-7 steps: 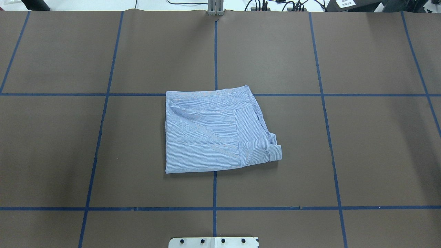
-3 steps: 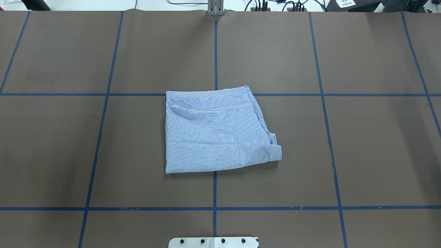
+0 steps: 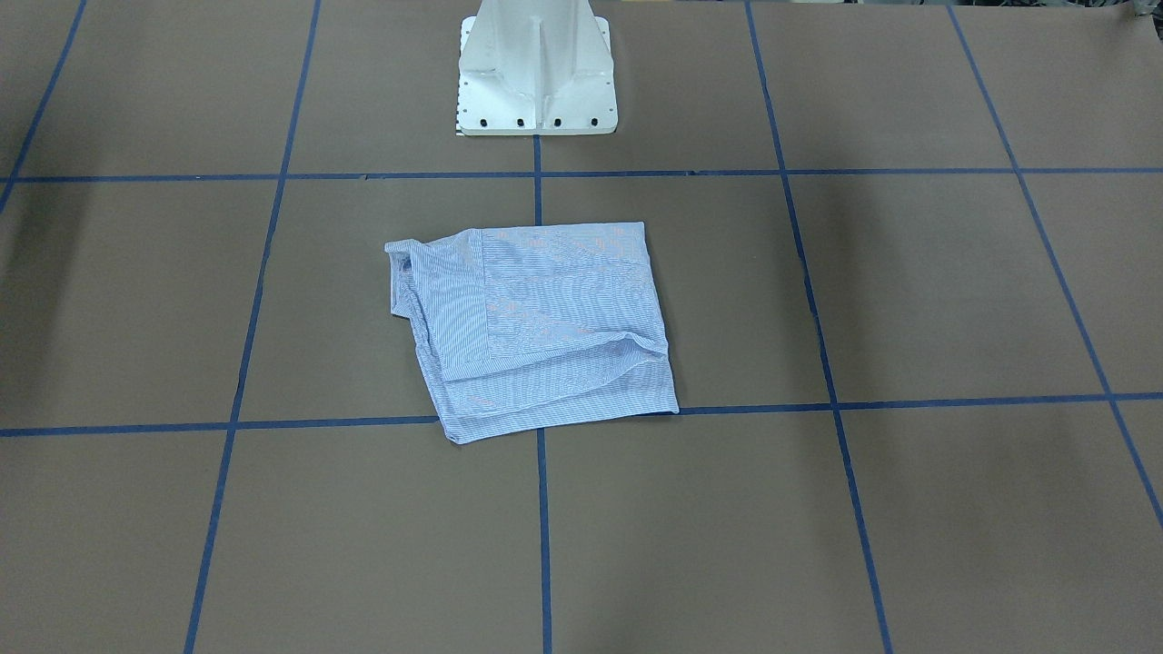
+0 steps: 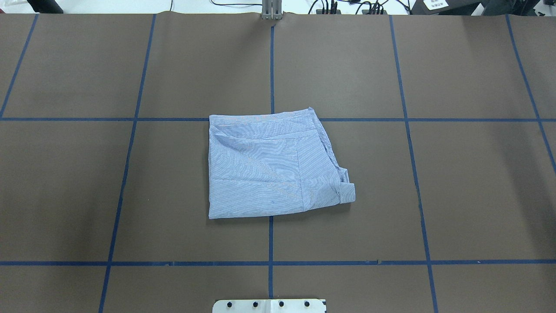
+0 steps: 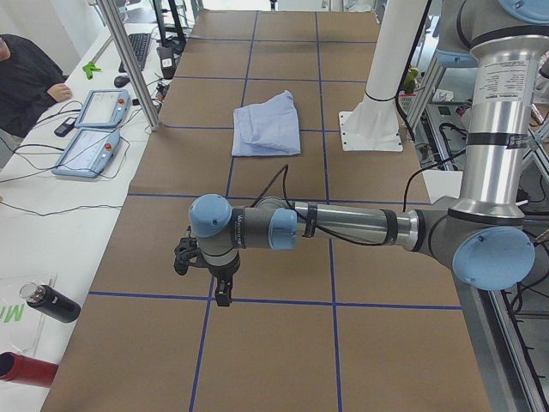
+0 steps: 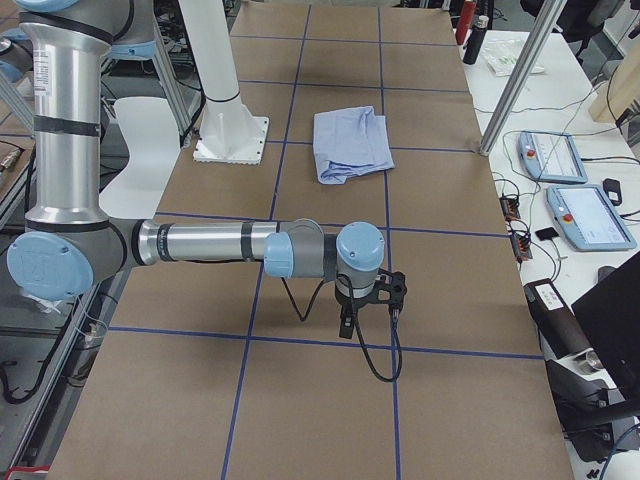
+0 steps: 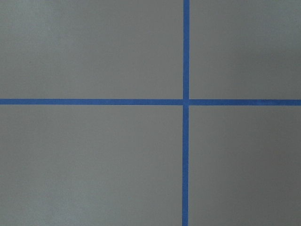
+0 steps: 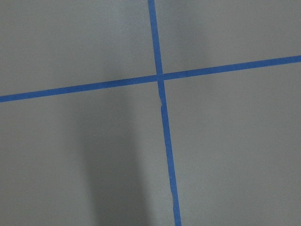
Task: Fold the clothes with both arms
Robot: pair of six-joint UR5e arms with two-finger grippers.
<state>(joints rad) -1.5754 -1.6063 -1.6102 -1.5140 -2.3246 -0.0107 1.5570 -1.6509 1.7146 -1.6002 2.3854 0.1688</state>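
Shirt (image 4: 273, 167) folded on table (image 4: 434, 195), unchanged since a second ago; left gripper (image 5: 202, 273), right gripper (image 6: 370, 305) well clear, state can't tell

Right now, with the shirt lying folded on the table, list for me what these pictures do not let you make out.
Buttons and pocket of the shirt: covered by its own folded layers in every view.
Left gripper, open or shut: shows only in the exterior left view, small and dark.
Right gripper: likewise, exterior right view only.
Wrist views: only table and blue tape; neither gripper shows.
Person: cut off by the exterior left view's edge.
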